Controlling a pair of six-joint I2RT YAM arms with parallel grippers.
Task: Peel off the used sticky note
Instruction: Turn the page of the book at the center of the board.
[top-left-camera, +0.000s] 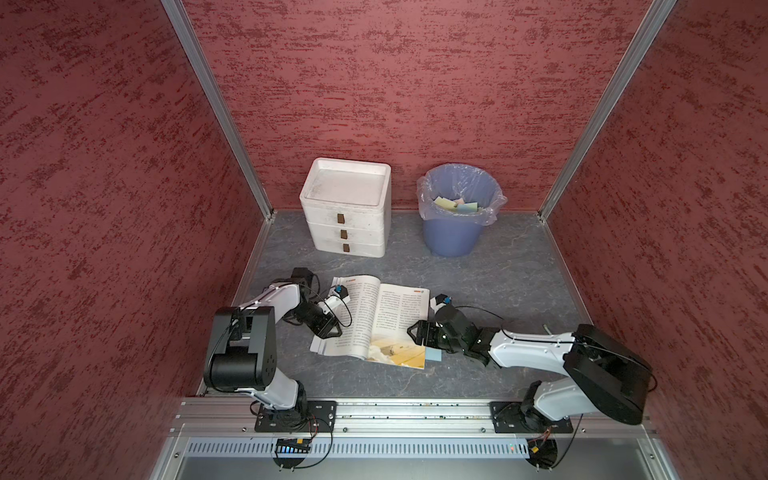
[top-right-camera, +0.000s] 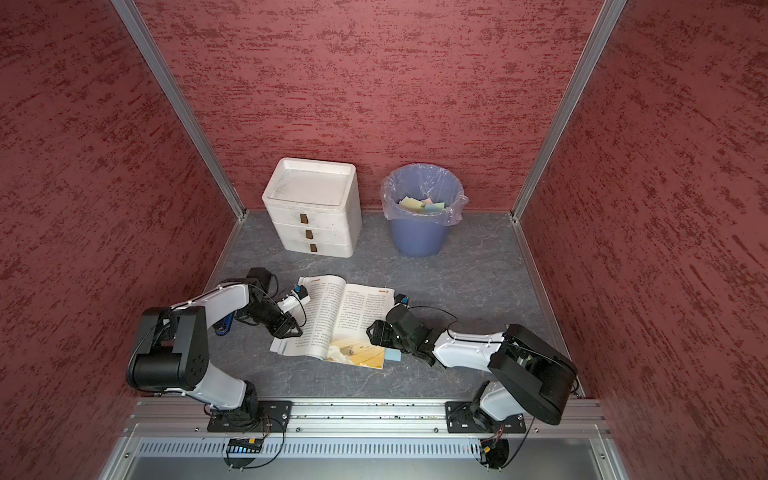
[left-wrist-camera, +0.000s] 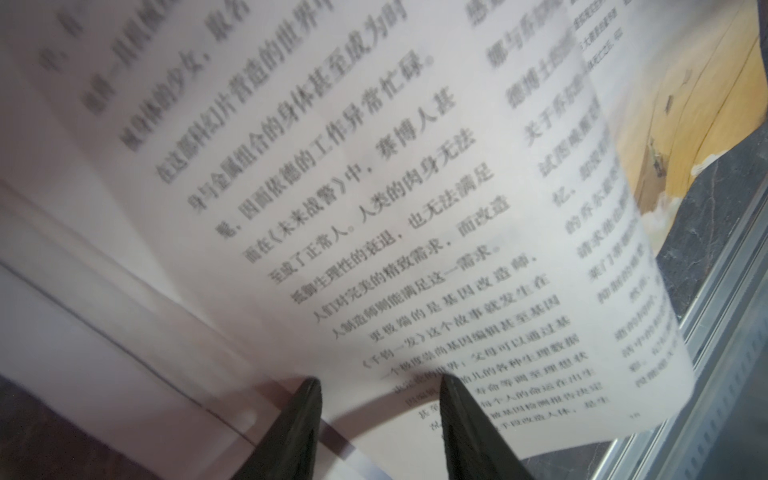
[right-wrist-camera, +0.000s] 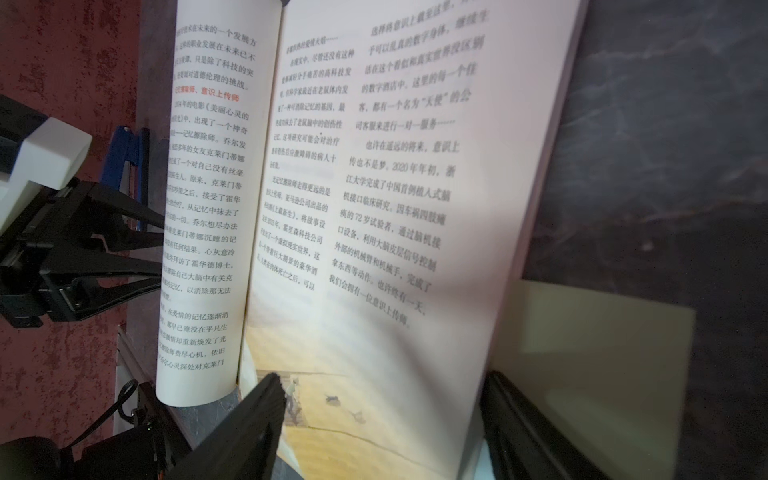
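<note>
Pale-blue sticky note (top-left-camera: 433, 354): unpeeled, poking from near corner of open book (top-left-camera: 382, 316) | left gripper (left-wrist-camera: 379, 380): jaws apart at curled page (left-wrist-camera: 415, 208), likely steadying | right gripper (right-wrist-camera: 381, 376): spread wide beside note, poised to pinch

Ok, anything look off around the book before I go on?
On the open book, the left page curls up instead of lying flat. A sticky note pokes out past the right page at its near corner, onto the table. Nothing looks spilled or torn.
</note>
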